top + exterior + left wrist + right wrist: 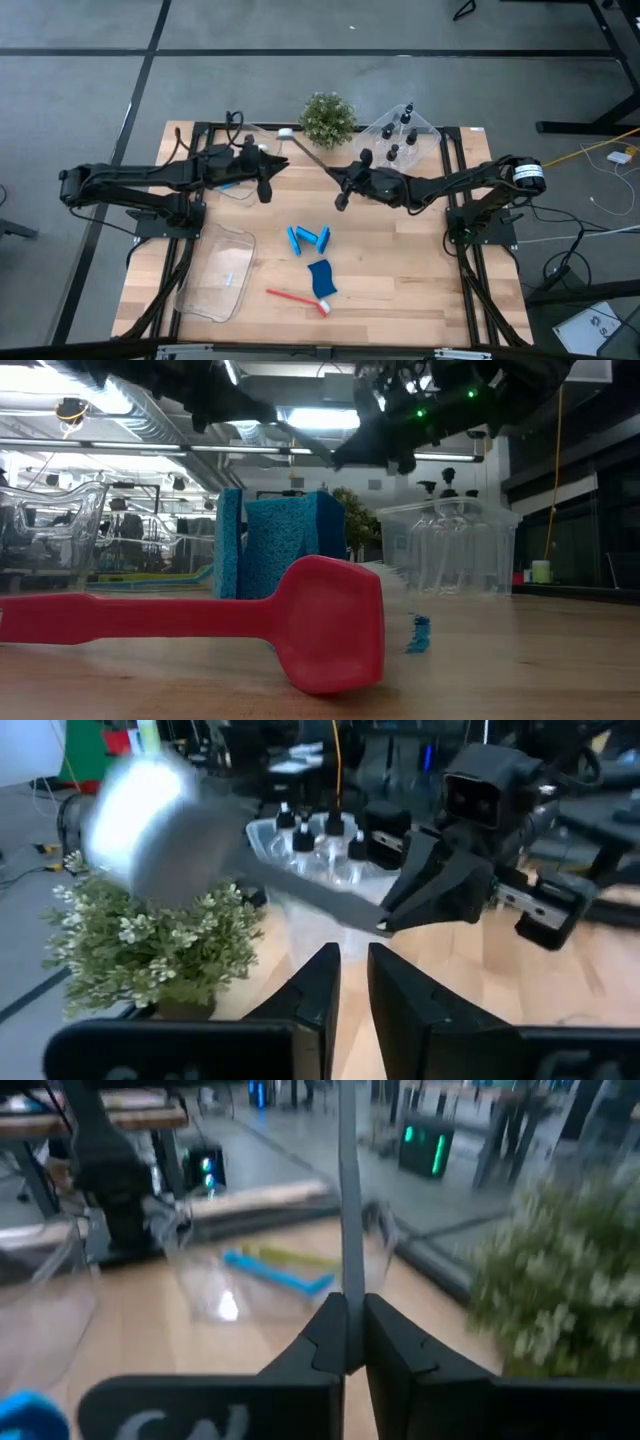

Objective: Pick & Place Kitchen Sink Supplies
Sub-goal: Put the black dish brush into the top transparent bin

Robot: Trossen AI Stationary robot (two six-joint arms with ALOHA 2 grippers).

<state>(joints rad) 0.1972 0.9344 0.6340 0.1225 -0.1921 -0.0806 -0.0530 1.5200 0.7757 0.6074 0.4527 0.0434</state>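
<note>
My right gripper (338, 180) is shut on a grey brush (308, 152), whose pale head (285, 132) reaches toward the far left beside the small potted plant (327, 118). My left gripper (352, 982) hovers near the far edge, left of the brush, pointing toward my right gripper; a narrow gap shows between its fingers and nothing is in it. Below it a clear bin (215, 1285) holds a blue brush (275, 1273) and a yellow-green one. Several blue sponge pieces (308, 238) and a red brush (298, 297) lie on the table. The black-capped bottles (400, 135) stand in a bin. My right gripper pinches the grey brush's thin handle (348, 1295) between its two fingers, near the handle's free end (385, 925). The fingers come about level from the table's right side. The brush sticks out past the fingertips, head end farthest away, lifted clear of the table.
An empty clear bin (220, 270) lies at the near left. The bottle bin (450, 545) stands at the far right beside the plant. Bare wood shows between the sponges and the right arm's base.
</note>
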